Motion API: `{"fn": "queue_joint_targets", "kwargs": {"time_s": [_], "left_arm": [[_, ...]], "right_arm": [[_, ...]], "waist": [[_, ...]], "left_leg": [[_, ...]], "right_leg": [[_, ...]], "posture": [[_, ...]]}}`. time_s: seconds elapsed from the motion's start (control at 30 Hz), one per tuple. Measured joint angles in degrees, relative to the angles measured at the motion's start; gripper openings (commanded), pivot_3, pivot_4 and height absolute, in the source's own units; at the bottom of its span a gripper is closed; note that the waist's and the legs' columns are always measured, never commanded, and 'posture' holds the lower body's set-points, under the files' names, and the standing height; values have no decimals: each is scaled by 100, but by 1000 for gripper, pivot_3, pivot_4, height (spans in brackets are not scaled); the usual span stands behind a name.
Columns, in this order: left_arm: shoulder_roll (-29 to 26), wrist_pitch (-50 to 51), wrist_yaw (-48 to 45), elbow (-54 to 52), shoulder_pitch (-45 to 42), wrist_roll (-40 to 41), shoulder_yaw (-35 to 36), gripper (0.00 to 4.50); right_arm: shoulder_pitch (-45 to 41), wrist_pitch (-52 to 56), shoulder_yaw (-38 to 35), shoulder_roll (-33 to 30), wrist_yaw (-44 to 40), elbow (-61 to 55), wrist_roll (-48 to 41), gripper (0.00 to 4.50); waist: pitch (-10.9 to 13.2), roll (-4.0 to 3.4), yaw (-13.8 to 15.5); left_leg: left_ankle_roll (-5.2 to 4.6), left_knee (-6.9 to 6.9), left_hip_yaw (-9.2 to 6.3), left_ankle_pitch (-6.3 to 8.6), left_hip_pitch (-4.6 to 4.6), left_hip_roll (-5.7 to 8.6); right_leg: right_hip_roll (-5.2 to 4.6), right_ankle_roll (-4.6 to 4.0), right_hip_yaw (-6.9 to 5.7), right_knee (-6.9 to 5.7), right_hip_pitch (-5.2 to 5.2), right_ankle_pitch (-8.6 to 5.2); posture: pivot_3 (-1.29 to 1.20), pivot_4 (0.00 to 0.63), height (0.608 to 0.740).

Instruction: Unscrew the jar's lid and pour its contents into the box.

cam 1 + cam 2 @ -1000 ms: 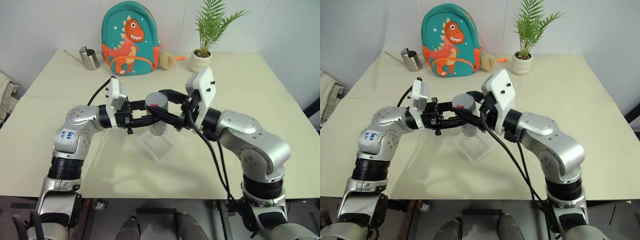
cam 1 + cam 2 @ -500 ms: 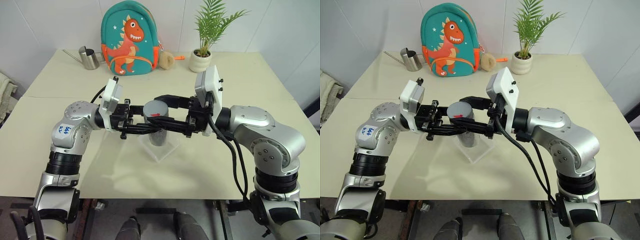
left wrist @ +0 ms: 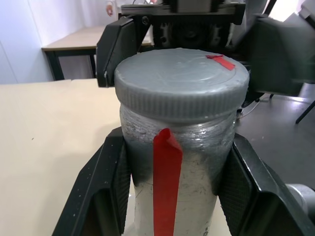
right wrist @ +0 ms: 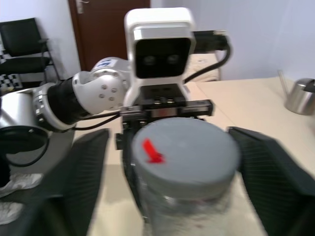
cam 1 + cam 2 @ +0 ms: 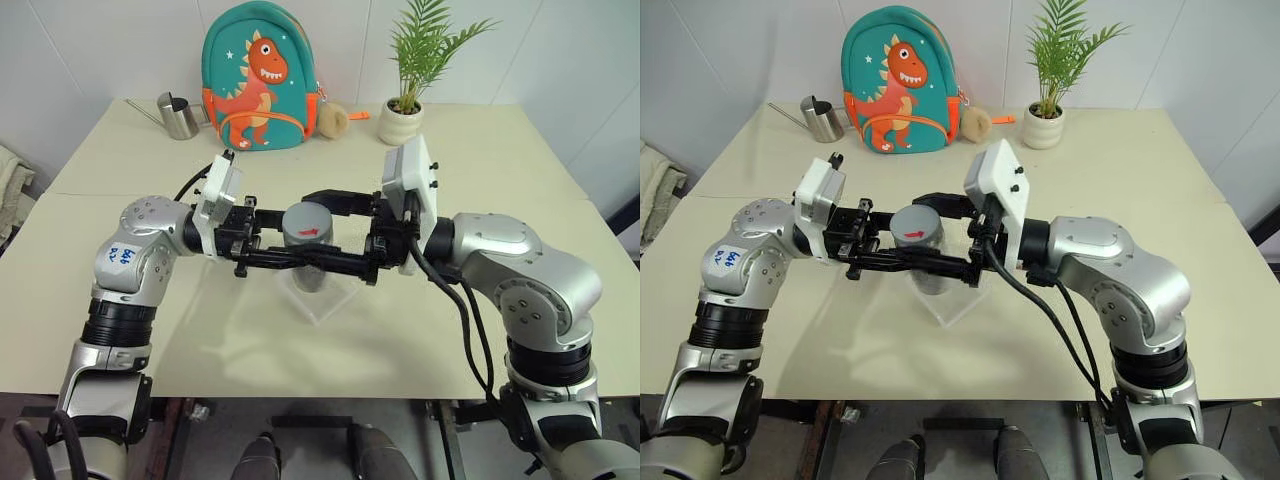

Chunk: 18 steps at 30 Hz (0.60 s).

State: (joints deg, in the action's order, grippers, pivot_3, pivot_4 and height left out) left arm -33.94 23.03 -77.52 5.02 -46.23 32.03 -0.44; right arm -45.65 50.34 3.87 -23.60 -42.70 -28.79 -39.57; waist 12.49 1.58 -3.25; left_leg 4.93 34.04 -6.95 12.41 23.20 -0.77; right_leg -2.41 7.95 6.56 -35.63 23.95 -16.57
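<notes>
My left gripper point(image 3: 176, 147) is shut on the jar point(image 5: 310, 278), a clear cylinder with a red strip down its side, and holds it upright just above the box point(image 5: 322, 298). The box is a shallow clear tray on the table. The grey lid point(image 5: 308, 222), with a small red mark on top, sits on the jar. My right gripper point(image 4: 170, 142) reaches in from the other side and is open. Its fingers point(image 4: 83, 172) stand on either side of the lid with a gap to it. The jar's wall is cloudy and I cannot make out the contents.
Along the table's far side stand a steel watering can point(image 5: 180, 117), a teal dinosaur backpack point(image 5: 260, 75), a round tan soft thing point(image 5: 333, 120) and a potted plant point(image 5: 405, 110). Bare tabletop point(image 5: 520, 180) lies to both sides of the arms.
My right gripper was closed around the lid and has opened; its fingers now stand off it. The left gripper keeps its hold on the jar.
</notes>
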Motion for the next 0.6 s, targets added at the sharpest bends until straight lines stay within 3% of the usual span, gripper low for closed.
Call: {"fn": "queue_joint_targets", "kwargs": {"time_s": [0.6], "left_arm": [[-15,11,-45,33,-81,-102,-70,2009]], "right_arm": [[-367,-321,98,76,151,378,131,4479]], "waist": [[0,0,1]], "left_leg": [[0,0,0,0,0,0]], "right_leg": [[0,0,-1,-3,0,-1]], "posture": [[0,150,740]]}}
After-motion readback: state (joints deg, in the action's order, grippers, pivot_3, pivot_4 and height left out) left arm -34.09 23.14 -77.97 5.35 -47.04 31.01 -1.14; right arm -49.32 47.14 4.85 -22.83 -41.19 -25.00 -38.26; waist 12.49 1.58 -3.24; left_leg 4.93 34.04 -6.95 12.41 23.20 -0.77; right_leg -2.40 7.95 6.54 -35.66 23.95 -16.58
